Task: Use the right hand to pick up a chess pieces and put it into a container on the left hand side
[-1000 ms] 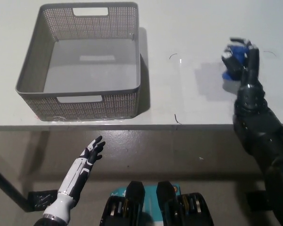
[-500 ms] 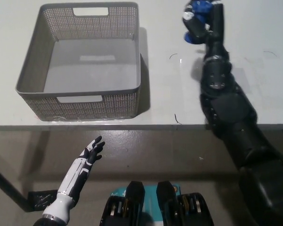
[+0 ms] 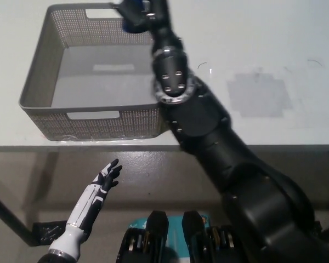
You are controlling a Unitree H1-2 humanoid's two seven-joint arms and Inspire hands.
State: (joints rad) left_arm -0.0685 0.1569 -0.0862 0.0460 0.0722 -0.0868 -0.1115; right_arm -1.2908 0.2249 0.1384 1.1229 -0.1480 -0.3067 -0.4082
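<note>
Black and long, your right arm now stretches diagonally from the bottom right up to the far rim of the grey perforated plastic basket (image 3: pixel 35 82), where half a second ago it stood over the bare table right of the basket, and a second ago it was still down by the right edge. Your black right hand (image 3: pixel 145 10) sits at the very top of the picture, above the basket's back wall near its handle slot, clenched around the blue chess piece (image 3: pixel 132 12). You can see only a rounded, glossy blue part of that piece poking out on the left side of the fingers; its shape is otherwise hidden, and it is partly cut off by the frame edge. On the white table (image 3: pixel 296 44) a grey square patch (image 3: pixel 259 94) now shows where the arm used to cover. Your white left hand (image 3: pixel 107 178) rests below the table's front edge at the lower left, fingers spread and holding nothing, unchanged from before. The basket has not moved.
</note>
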